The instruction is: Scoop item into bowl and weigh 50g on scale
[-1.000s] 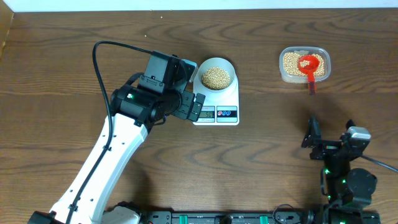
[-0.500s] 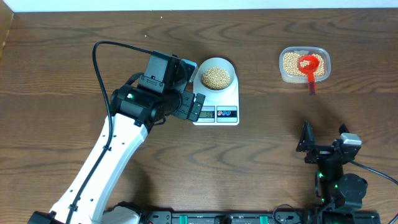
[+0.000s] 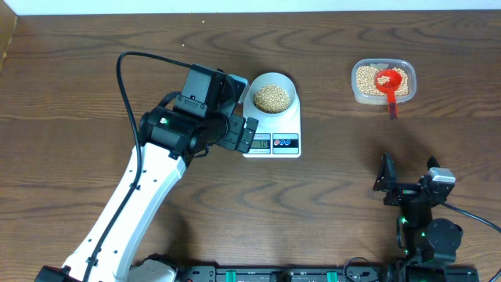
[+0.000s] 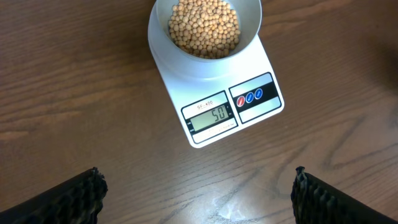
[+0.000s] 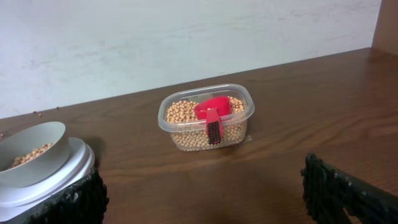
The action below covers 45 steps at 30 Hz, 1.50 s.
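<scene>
Your left end effector [image 4: 198, 177] hangs over the desk [image 4: 74, 93] just left of the scale [image 4: 261, 109], its jaws spread wide and holding nothing. The bowl [image 4: 252, 28] sits on the scale's platform, filled with the beans [image 4: 204, 28], and the display [image 4: 213, 116] reads 50. From overhead you cannot quite tell whether the left arm's fingers touch the scale's left edge.

Your right end effector [image 5: 202, 173] is low at the near right of the desk, well apart from everything, jaws also wide and empty. Ahead of it stands the clear tub [image 5: 186, 138], still holding beans, with the red scoop [image 5: 212, 112] resting in it, its handle over the front rim.
</scene>
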Available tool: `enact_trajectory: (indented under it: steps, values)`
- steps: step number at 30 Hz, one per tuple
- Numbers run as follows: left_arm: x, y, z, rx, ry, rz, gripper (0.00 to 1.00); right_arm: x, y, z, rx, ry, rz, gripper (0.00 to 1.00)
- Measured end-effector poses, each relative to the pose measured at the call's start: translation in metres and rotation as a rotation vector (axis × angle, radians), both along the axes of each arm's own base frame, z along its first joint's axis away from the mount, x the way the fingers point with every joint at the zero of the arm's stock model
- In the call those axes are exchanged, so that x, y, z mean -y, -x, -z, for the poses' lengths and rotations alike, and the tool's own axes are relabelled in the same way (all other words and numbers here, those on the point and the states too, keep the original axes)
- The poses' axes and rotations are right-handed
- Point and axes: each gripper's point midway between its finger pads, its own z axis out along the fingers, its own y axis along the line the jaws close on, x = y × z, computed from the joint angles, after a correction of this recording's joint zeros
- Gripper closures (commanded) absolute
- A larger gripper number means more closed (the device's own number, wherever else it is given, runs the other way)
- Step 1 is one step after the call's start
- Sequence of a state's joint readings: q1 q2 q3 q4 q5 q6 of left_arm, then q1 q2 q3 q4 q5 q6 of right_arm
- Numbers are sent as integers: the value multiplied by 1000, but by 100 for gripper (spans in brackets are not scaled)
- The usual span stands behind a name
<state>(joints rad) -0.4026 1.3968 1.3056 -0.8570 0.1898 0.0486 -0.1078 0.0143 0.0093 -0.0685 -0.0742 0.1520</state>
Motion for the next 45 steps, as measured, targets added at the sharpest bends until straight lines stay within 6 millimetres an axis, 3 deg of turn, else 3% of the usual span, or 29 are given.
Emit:
enact_trajectory:
  steps: [25, 28, 31, 38, 41, 45]
  values:
    - [-9, 4, 5, -16, -46, -16, 3, 0, 0, 0, 0, 0, 0, 1]
    - [-9, 5, 1, -6, -41, -16, 3, 0, 0, 0, 0, 0, 0, 1]
    - [-14, 6, -15, 45, -18, -27, 3, 0, 0, 0, 0, 0, 0, 1]
    - [-61, 7, -81, 321, 76, -169, 3, 0, 0, 0, 0, 0, 0, 1]
    - [-88, 20, -88, 399, 89, -246, 3, 0, 0, 0, 1, 0, 0, 1]
    - [-113, 37, -80, 473, 92, -323, 3, 0, 0, 0, 2, 0, 1, 1]
